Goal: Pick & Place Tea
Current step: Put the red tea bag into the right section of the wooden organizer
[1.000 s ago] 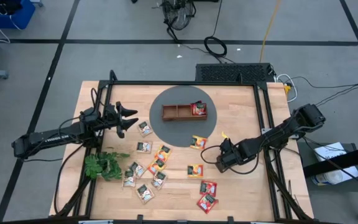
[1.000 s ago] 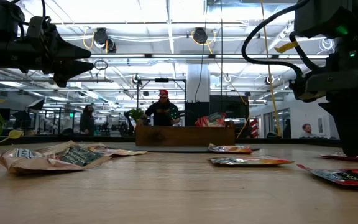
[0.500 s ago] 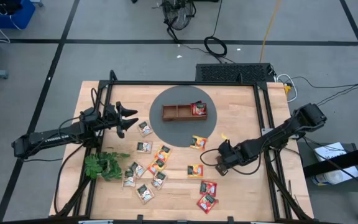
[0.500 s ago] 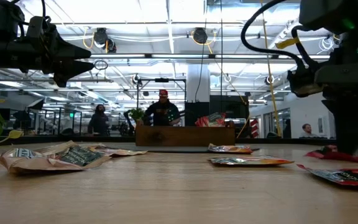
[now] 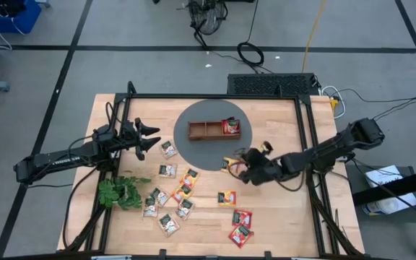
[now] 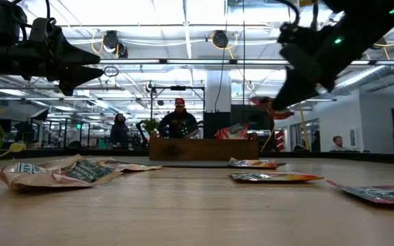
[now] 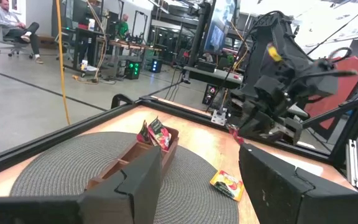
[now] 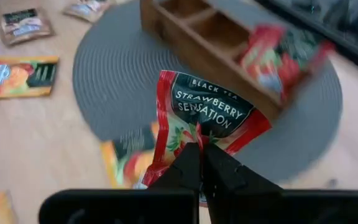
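Observation:
My right gripper point(image 5: 245, 169) hangs above the table just near of the grey mat point(image 5: 186, 148), shut on a red tea sachet point(image 8: 207, 109), which also shows in the low view point(image 6: 262, 104). The brown wooden tray point(image 5: 214, 131) stands on the mat with red sachets point(image 5: 230, 126) in its right compartment. An orange sachet point(image 5: 229, 165) lies by the mat's edge below the gripper. More tea sachets point(image 5: 172, 189) lie flat across the table's near half. My left gripper point(image 5: 147, 139) waits open and level at the mat's left. My right gripper pinches the red sachet by the middle of one edge point(image 8: 197, 135) between its two fingertips point(image 8: 191, 163). The fingers slant down from the table's right side. The sachet sticks out beyond the fingertips, lifted clear of the table, its printed face toward the wrist camera.
A green plant sprig point(image 5: 118, 192) lies at the near left. Two red sachets point(image 5: 241, 224) and an orange one point(image 5: 227, 198) lie near the right arm. Black frame posts point(image 5: 305, 137) border the table. People stand in the room beyond the far edge point(image 6: 178, 121).
My right gripper has risen from the table's near right with a red sachet and gone toward the tray. It has tipped from pointing down to slanting and has rolled. The sachet, on the table half a second ago, is lifted clear.

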Robot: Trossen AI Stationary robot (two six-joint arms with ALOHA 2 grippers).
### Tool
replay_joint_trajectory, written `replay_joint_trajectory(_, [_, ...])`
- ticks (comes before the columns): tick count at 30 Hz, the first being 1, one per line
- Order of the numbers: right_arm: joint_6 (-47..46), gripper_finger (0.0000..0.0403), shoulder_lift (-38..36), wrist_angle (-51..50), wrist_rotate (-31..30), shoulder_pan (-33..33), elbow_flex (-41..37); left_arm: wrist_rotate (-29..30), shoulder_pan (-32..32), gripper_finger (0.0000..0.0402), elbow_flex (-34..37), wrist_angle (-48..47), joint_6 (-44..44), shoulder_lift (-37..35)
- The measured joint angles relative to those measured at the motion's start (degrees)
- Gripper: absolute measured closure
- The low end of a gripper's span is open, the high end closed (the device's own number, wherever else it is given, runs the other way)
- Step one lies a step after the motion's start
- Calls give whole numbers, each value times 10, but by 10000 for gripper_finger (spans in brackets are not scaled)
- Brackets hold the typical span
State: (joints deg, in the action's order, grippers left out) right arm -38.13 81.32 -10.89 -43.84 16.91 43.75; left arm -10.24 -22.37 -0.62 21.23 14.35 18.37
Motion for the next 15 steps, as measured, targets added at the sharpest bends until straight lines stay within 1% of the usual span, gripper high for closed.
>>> replay_joint_trajectory(3, [109, 402, 18, 120, 5, -41, -8, 0, 0, 188, 0, 0, 0, 0])
replay_joint_trajectory(8, [247, 402, 46, 309, 2, -94, -27, 0, 0, 188, 0, 0, 0, 0])
replay_joint_trajectory(11, [266, 402, 49, 363, 0, -131, -38, 0, 0, 188, 0, 0, 0, 0])
replay_joint_trajectory(15, [221, 402, 49, 370, -14, -179, -58, 0, 0, 188, 0, 0, 0, 0])
